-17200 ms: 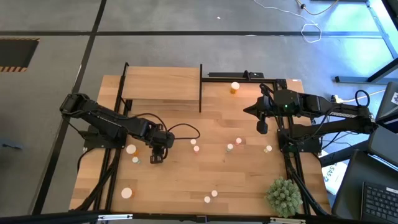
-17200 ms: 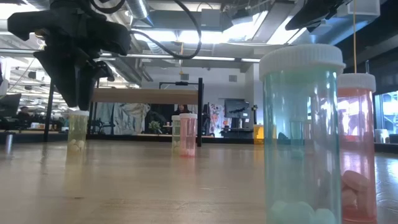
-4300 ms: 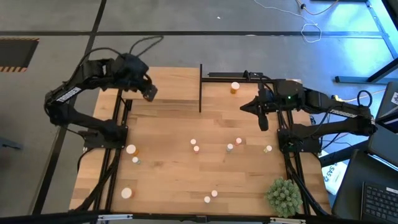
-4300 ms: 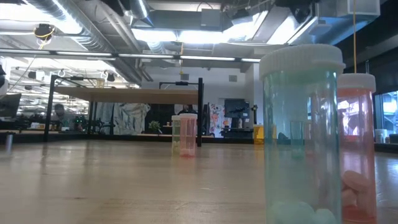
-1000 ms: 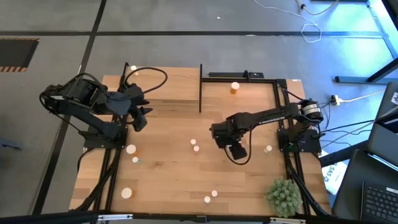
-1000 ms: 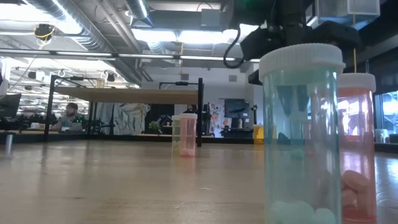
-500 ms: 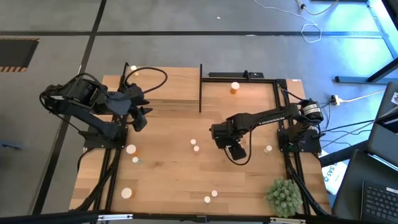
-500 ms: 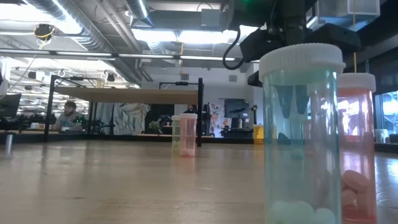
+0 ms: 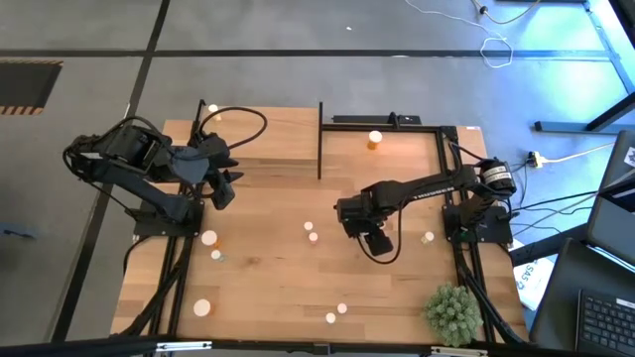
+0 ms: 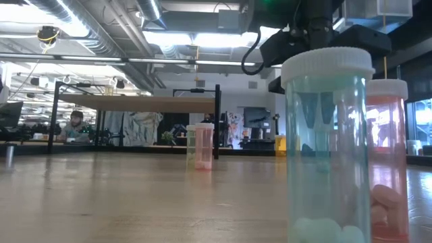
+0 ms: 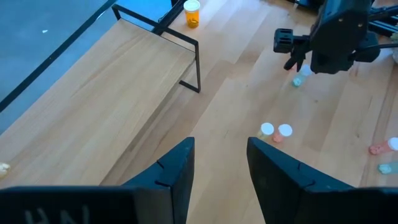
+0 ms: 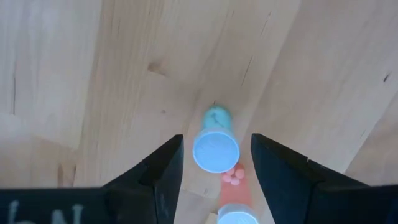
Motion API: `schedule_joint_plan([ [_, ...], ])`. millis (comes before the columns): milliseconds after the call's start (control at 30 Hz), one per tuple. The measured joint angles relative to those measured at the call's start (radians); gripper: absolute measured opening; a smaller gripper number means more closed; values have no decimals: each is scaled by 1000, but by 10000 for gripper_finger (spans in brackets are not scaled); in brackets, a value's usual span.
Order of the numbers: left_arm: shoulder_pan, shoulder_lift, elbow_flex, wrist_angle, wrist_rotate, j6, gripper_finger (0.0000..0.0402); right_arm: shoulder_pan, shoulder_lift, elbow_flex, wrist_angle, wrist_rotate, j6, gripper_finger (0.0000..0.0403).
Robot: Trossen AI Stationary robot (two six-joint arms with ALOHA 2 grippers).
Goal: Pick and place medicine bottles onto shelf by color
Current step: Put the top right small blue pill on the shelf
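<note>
My right gripper (image 12: 216, 138) hangs open over the middle of the table (image 9: 278, 278), pointing down. Its fingers stand on either side of an upright pale blue-green medicine bottle (image 12: 215, 148) with a white cap, with a gap on both sides. A reddish bottle (image 12: 235, 214) stands right beside it. My left gripper (image 11: 221, 142) is open and holds nothing, raised over the near edge of the wooden shelf (image 9: 258, 134). The high view shows my right gripper (image 9: 369, 236) and my left gripper (image 9: 226, 190). Other small bottles stand scattered on the table on their bases.
An orange bottle (image 9: 374, 139) stands at the far edge, right of the shelf's black post (image 9: 319, 139). Two bottles (image 9: 311, 232) stand mid-table, more near the left edge (image 9: 208, 238) and the near edge (image 9: 336, 313). A spiky green plant (image 9: 451, 312) sits at the near right corner.
</note>
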Motion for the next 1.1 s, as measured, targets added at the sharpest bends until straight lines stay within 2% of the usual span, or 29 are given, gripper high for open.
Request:
schedule_joint_plan([
  [233, 0, 0, 0, 0, 0, 0, 141, 2, 0, -59, 20, 1, 1, 190],
  [433, 0, 0, 0, 0, 0, 0, 141, 2, 0, -59, 82, 1, 3, 190],
  [867, 0, 0, 0, 0, 0, 0, 141, 2, 0, -59, 66, 2, 3, 190],
  [1100, 0, 0, 0, 0, 0, 0, 141, 2, 0, -59, 62, 39, 3, 190],
])
